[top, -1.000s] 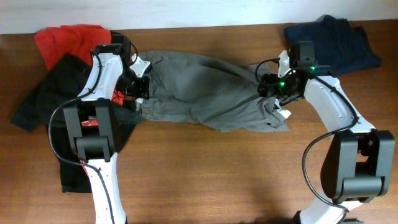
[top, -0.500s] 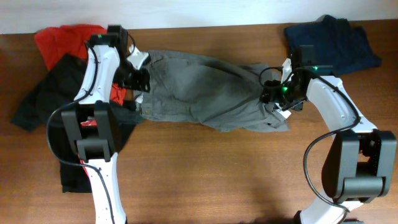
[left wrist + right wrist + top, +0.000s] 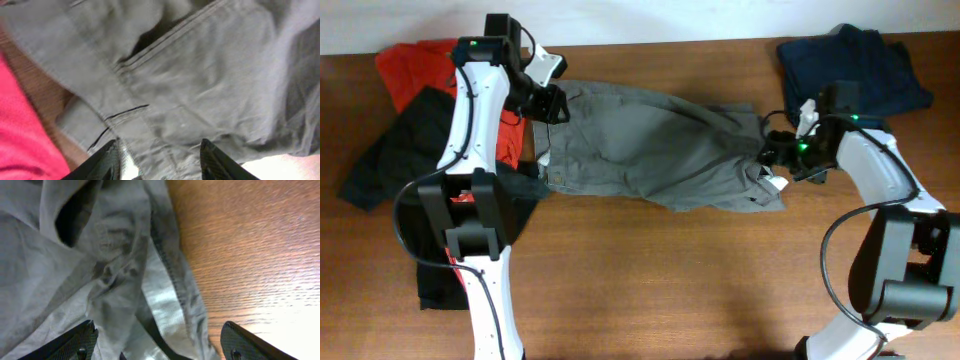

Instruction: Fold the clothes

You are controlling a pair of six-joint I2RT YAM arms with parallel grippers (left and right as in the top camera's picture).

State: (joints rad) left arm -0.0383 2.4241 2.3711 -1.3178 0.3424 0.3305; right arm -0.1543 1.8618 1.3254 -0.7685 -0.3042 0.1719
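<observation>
Wooden table (image 3: 650, 295): navy garment (image 3: 855, 65) near shorts (image 3: 640, 150).

Mid grey all over the shorts (image 3: 650, 145), with darker grey along the stitched seams and a paler, near-white patch of lining at the right-hand end. Bright red on the red shirt (image 3: 415, 62); plain black on the black shirt (image 3: 390, 150) next to it. Deep navy on the folded garment (image 3: 855, 65). Warm brown with fine wood grain across the counter (image 3: 670, 290). White shells with black joints on the left arm (image 3: 470, 110) and the right arm (image 3: 875, 170). Glossy black on the left fingers (image 3: 212, 160) and the right fingers (image 3: 240, 342). Small green glow at the right wrist.
</observation>
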